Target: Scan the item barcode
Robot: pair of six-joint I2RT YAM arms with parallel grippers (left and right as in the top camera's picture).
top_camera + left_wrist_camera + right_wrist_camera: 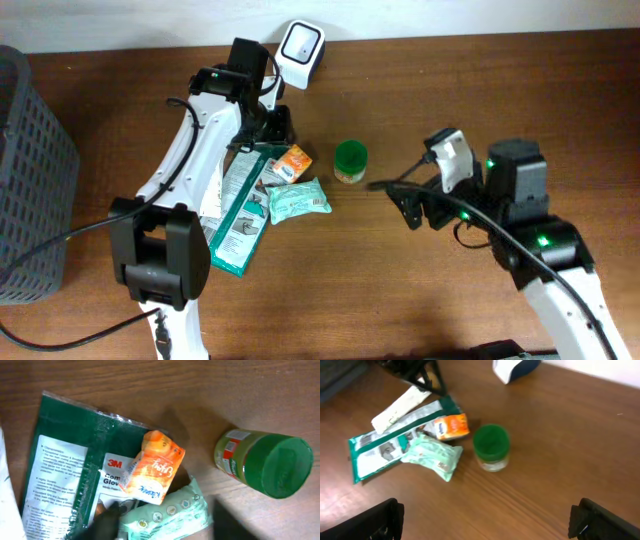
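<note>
Several items lie in a loose pile: a green 3M gloves packet (240,210) (65,470), a small orange tissue pack (293,160) (155,472), a teal wipes pack (298,200) (170,512) and a green-lidded jar (350,160) (265,462). The white barcode scanner (300,45) (515,367) stands at the table's back edge. My left gripper (275,125) (170,527) hovers over the pile, jaws apart, with the wipes pack showing between its blurred fingers (107,520); whether they touch it I cannot tell. My right gripper (410,205) (487,525) is wide open over bare wood, right of the jar.
A grey mesh basket (30,170) stands at the left edge. A white flat packet (400,407) lies beside the gloves packet. Cables trail off both arms.
</note>
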